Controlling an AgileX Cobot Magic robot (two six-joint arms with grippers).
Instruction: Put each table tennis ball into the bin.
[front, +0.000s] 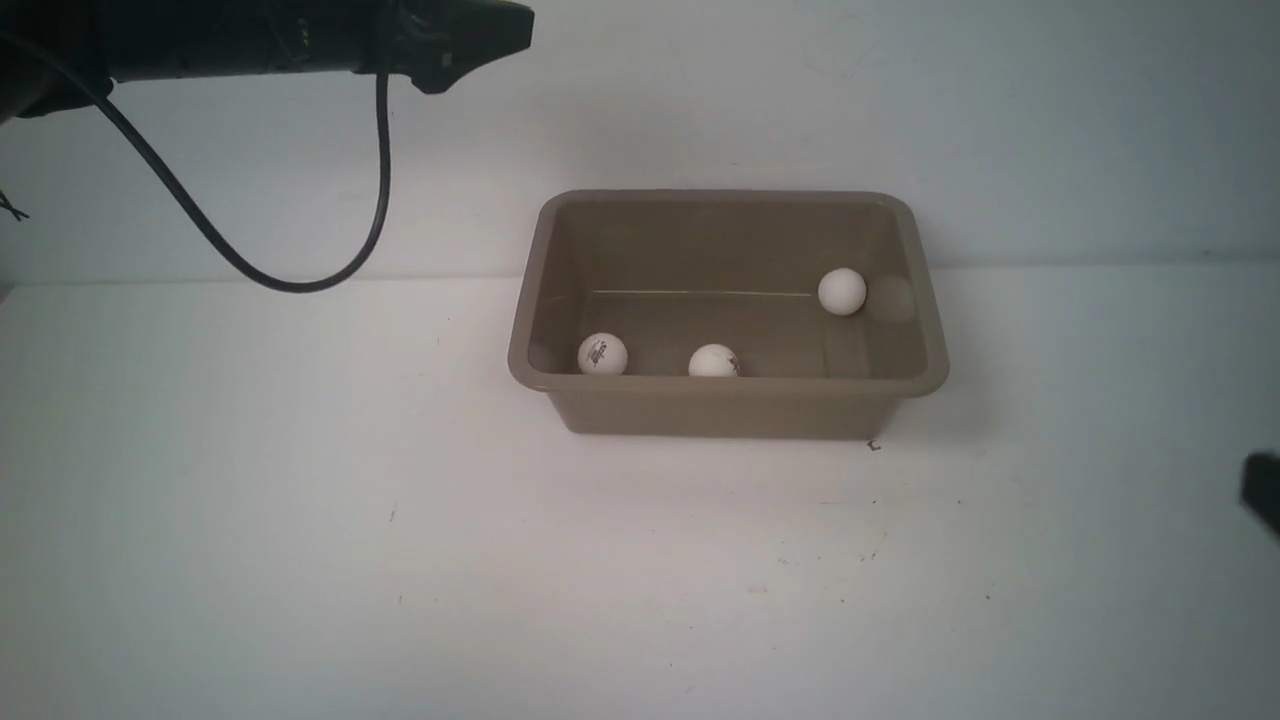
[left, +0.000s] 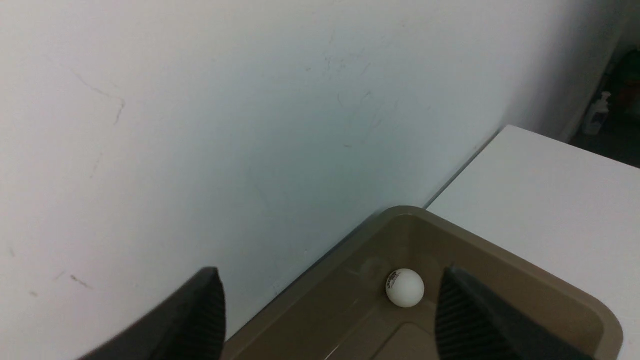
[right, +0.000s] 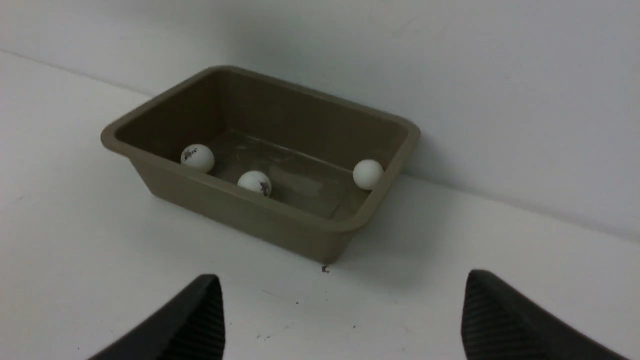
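The tan-brown bin stands at the back of the table against the wall. Three white table tennis balls lie inside it: one with a logo at the front left, one at the front middle, one by the right wall. My left gripper hangs high above the bin's left side, open, with nothing between its fingers; a ball lies in the bin's corner below it. High over the table, off the bin's front right corner, my right gripper is open and holds nothing.
The white wall rises directly behind the bin. A black cable hangs in a loop from the left arm over the table's back left. The table's right edge shows in the left wrist view.
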